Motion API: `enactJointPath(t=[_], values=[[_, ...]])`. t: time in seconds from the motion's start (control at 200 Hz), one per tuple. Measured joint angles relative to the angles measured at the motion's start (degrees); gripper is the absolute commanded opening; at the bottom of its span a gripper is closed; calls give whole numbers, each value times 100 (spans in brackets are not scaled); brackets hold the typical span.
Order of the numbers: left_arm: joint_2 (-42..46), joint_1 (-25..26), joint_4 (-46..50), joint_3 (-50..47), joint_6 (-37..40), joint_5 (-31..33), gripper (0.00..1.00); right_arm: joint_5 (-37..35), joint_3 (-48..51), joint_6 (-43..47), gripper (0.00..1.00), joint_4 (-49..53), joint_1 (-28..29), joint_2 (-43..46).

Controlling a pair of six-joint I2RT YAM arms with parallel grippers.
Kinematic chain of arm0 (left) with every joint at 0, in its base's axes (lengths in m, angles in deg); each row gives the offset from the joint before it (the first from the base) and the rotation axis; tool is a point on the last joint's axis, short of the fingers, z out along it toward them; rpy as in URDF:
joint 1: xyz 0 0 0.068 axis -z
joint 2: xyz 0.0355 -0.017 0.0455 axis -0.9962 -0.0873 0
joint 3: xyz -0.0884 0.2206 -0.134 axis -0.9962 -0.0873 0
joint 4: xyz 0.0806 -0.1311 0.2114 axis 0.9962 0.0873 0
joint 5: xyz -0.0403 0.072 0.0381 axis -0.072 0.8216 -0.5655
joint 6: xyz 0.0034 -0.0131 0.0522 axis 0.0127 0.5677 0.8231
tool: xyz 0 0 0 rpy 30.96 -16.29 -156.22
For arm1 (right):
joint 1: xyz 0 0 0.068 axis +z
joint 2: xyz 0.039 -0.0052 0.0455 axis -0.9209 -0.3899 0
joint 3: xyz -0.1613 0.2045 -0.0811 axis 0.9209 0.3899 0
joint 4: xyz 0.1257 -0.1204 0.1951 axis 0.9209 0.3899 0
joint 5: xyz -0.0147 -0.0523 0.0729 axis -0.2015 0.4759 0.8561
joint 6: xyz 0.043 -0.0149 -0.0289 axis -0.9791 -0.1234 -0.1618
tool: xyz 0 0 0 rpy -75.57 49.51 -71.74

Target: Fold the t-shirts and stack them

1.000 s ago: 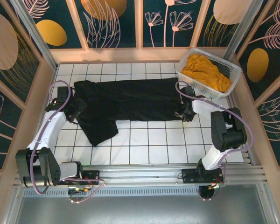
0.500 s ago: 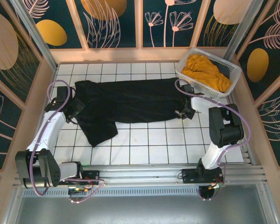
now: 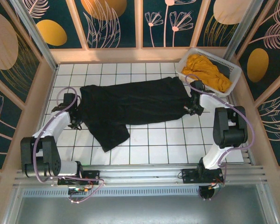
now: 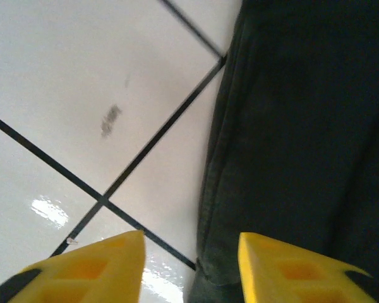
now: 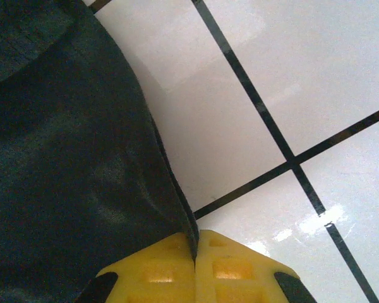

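Your two arms reach to opposite ends of the black t-shirt [image 3: 135, 102], which lies spread lengthwise across the white-tiled worktop [image 3: 168, 144], one flap trailing toward the near edge on the left side.

At the left end, your left claw [image 4: 189, 268] stands over the garment's edge with its yellow fingers [image 4: 95, 268] set apart. The dark hem runs up between them, with bare tile under one finger and black cloth under the other. From the wrist view you cannot tell that either finger presses the cloth.

At the right end, your right claw [image 5: 194, 259] has its jaws brought fully together. The shirt's edge runs straight into the seam where the two yellow tips meet, so the cloth is pinched there against the tile.

The mustard-yellow t-shirt [image 3: 206, 72] lies crumpled inside the white lattice basket [image 3: 224, 59] at the far right corner of the worktop, just beyond the right arm and apart from the black one.
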Motion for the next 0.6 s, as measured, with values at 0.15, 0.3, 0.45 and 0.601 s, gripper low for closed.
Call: enactJointPath(t=[0.15, 0.3, 0.45, 0.601], values=[[-140, 0, -144, -151, -7, -262, 41, 44, -111, 61, 0, 44, 0, -35], [-306, 0, -439, -271, -28, -544, 42, 68, -144, 79, 0, 48, 0, -68], [-608, 0, -695, -444, -48, -752, 41, 70, -144, 79, 0, 61, 39, -109], [-673, -61, -647, -411, -103, -728, 15, 109, -144, 74, 0, 59, 146, -109]])
